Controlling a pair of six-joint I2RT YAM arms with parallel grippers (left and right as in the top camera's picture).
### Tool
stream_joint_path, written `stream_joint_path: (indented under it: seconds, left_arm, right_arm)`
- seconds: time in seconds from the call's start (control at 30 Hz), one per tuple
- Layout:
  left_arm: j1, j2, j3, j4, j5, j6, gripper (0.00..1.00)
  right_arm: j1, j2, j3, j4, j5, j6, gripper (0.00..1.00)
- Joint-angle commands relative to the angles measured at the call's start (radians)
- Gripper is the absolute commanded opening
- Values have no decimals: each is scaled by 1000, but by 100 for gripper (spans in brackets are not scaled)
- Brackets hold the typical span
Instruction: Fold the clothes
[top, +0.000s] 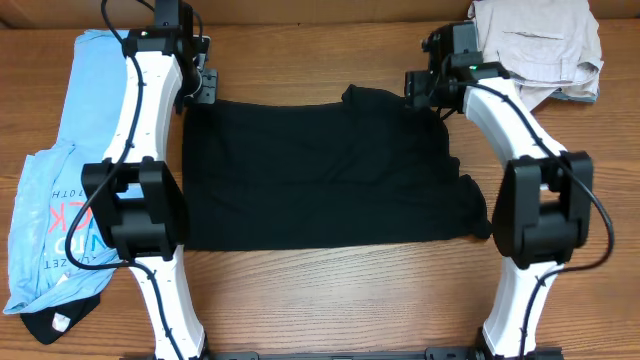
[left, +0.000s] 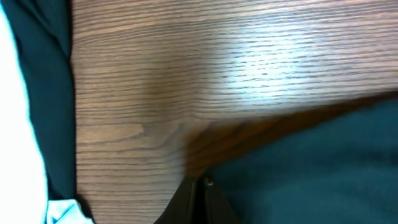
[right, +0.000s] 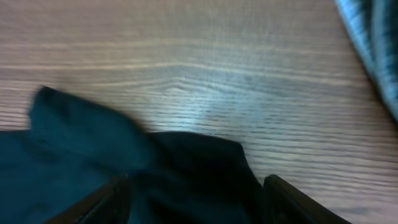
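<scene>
A black garment (top: 320, 170) lies spread flat across the middle of the wooden table. My left gripper (top: 205, 88) is at its far left corner. In the left wrist view its fingers (left: 200, 190) are pressed together at the corner of the black garment (left: 311, 168), whose edge looks slightly raised over a shadow. My right gripper (top: 418, 88) is at the far right corner. In the right wrist view its fingers (right: 196, 199) are spread wide, with the rumpled corner of the black garment (right: 93, 143) between them.
A light blue printed shirt (top: 60, 150) lies along the left side of the table, over something dark at the near left, and shows at the edge of the left wrist view (left: 12, 124). A grey pile of clothes (top: 540, 45) sits at the far right, also seen in the right wrist view (right: 373, 50).
</scene>
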Motion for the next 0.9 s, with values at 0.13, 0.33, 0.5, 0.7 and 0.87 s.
stream_joint_path:
  seconds: [0.13,0.33,0.5,0.7,0.87]
  left_arm:
    - [-13,-13,14,0,-9,-18,4]
    - [-13,-13,14,1,-9,-18,4]
    - [-13,-13,14,0,-9,-18,4]
    - [-13,-13,14,0,-10,-17,4]
    - [-13,-13,14,1,-21,-10,4]
  right_arm:
    - [-6,84,13,41,-9,9,64]
    - [-6,95,14,48,-55,20,26]
    - [-6,72,26,-6,-92,20,4]
    - [-2,-52,81,-138,-129,-15,4]
    - [34,-162,93,-280,-152,-52,4]
